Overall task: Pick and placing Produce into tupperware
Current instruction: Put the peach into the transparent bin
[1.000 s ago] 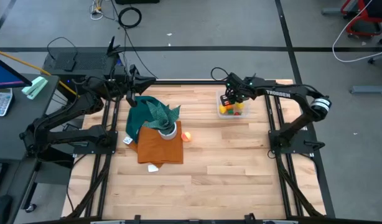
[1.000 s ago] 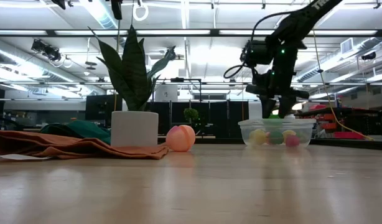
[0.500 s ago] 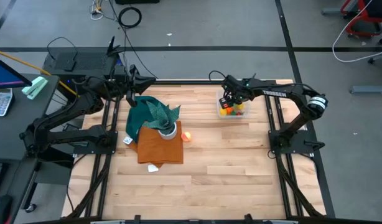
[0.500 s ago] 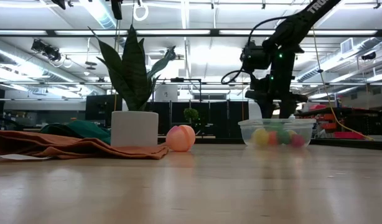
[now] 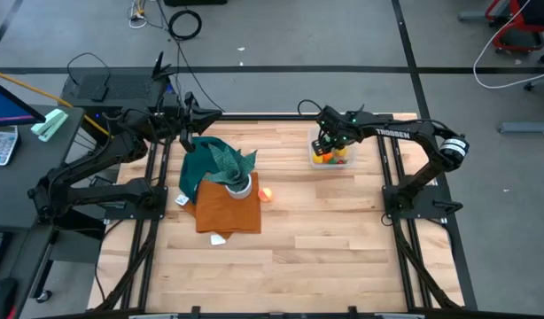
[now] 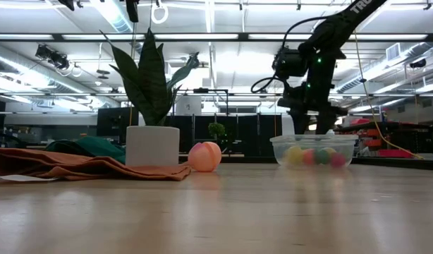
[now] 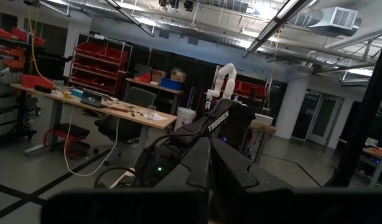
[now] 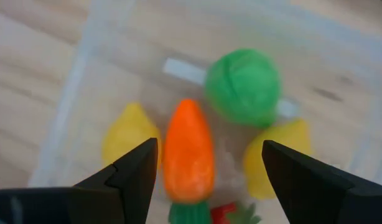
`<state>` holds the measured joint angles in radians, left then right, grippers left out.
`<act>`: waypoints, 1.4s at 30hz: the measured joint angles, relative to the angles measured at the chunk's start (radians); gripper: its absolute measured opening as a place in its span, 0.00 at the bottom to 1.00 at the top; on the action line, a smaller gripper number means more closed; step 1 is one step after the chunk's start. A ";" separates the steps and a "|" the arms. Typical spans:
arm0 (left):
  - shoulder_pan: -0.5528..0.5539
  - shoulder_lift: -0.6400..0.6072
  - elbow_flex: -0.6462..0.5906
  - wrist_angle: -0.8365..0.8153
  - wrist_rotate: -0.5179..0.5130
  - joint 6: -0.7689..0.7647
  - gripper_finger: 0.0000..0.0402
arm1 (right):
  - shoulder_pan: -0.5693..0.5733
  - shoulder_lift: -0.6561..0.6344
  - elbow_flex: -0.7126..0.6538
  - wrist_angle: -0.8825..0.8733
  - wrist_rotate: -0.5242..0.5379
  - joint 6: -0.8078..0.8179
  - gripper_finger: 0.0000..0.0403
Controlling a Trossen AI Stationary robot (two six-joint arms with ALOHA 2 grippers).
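Observation:
The clear tupperware point(image 5: 337, 159) point(image 6: 314, 150) stands near the table's far right corner. In the right wrist view it holds an orange carrot point(image 8: 188, 152), a green ball point(image 8: 242, 87), two yellow pieces point(image 8: 130, 134) point(image 8: 275, 155) and something red point(image 8: 225, 211). My right gripper point(image 8: 208, 149) point(image 5: 326, 143) hovers open just above it, fingers pointing down on either side of the carrot. A peach-coloured fruit point(image 5: 265, 195) point(image 6: 204, 156) rests on the wood beside the plant pot. My left gripper point(image 7: 209, 168) point(image 5: 192, 124) waits shut at the far left edge, raised.
A spiky potted plant point(image 5: 229, 164) in a white pot point(image 6: 152, 145) stands on an orange-brown cloth point(image 5: 226, 211), with a green cloth point(image 5: 199, 168) behind it. A small white scrap point(image 5: 217, 237) lies near the cloth. Bare wood fills the near half and the middle.
My right gripper has stayed above the tupperware, edging slightly toward the table's left. The produce inside has shifted, and an orange piece now shows among it in the low view.

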<state>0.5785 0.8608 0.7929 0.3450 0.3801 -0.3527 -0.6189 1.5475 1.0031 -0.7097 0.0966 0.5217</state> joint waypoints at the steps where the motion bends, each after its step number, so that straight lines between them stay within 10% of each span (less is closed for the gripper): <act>1: 0.000 0.000 0.000 0.000 0.000 0.000 0.05 | 0.000 0.000 0.000 0.001 -0.015 -0.001 0.62; 18: 0.000 0.000 0.000 0.000 0.000 -0.002 0.05 | 0.052 -0.188 0.000 0.248 -0.109 -0.161 0.61; 42: 0.000 0.000 0.000 0.000 0.002 0.000 0.02 | 0.630 -0.180 0.000 0.374 0.103 -0.202 0.61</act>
<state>0.5789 0.8612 0.7929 0.3446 0.3821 -0.3527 0.0111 1.3673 1.0031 -0.3353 0.1998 0.3197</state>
